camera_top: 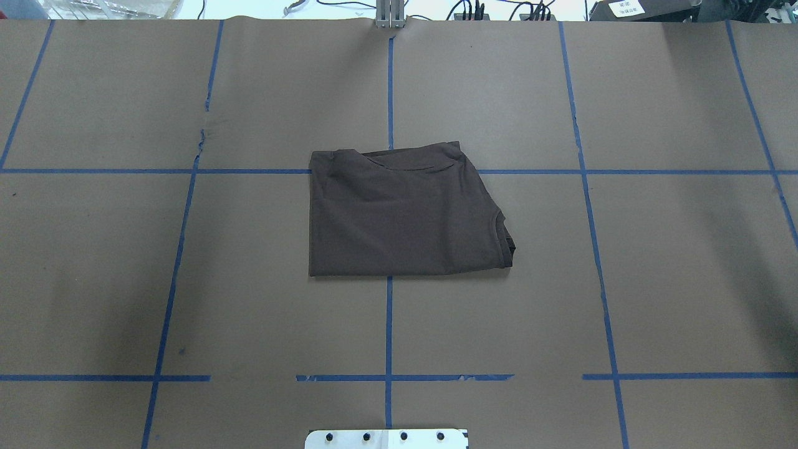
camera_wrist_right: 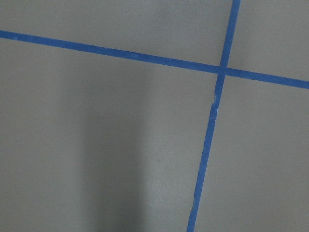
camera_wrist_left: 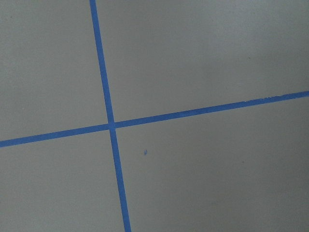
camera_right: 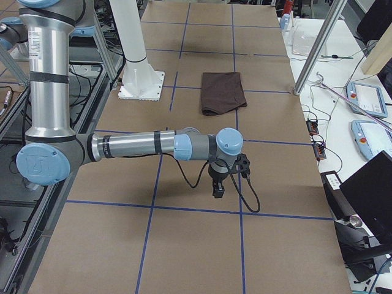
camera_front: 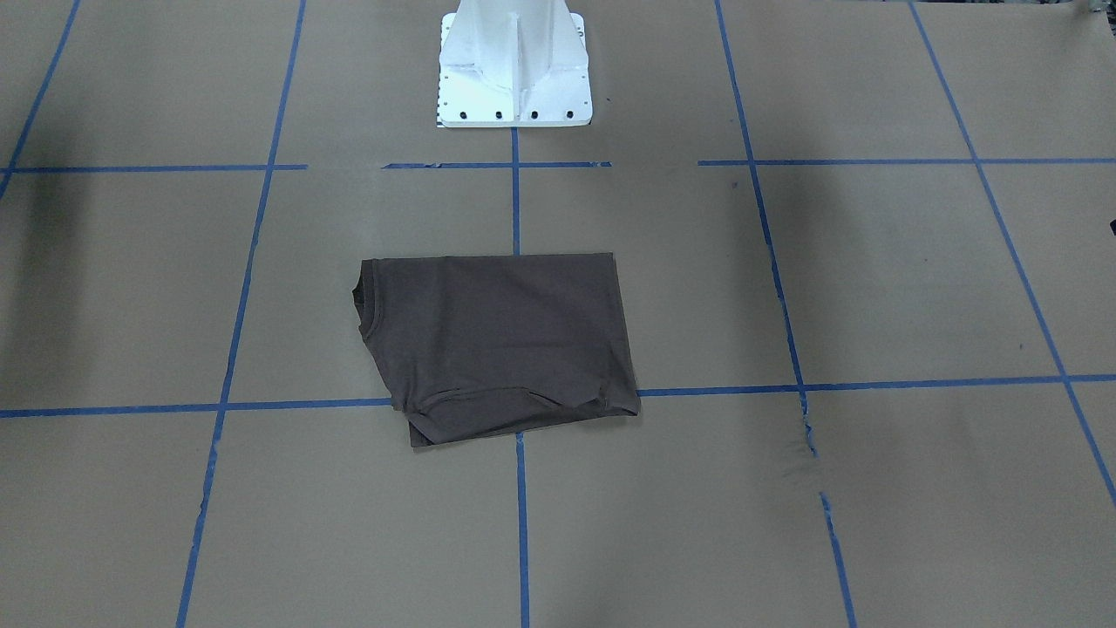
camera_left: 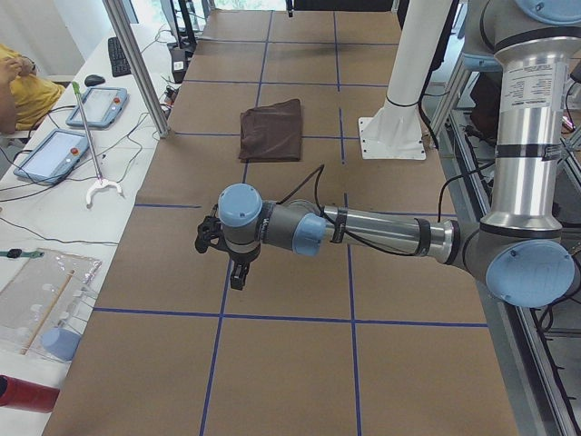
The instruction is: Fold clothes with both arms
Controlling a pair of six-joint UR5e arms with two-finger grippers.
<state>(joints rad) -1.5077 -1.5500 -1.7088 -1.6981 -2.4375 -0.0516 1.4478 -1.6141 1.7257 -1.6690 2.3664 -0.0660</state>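
Paper (camera_top: 673, 268), brown and marked into squares by blue tape (camera_top: 389, 324), covers the table (camera_front: 915, 279). Beside it a white side table (camera_left: 54, 209) carries two tablets (camera_left: 59, 154), and a person's yellow sleeve (camera_left: 23, 91) shows at its far end. One dark brown T-shirt (camera_top: 405, 215) lies folded into a rough rectangle at the table's middle, in front of the one white pedestal (camera_front: 514, 70). Two arms reach out low over the paper: the left arm (camera_left: 381, 234) and the right arm (camera_right: 135, 146). Both are well apart from the T-shirt. The left jaws and the right jaws point down over bare paper near tape crossings, touching nothing on the table. They show only in the side views, so I cannot tell how far either pair is open.
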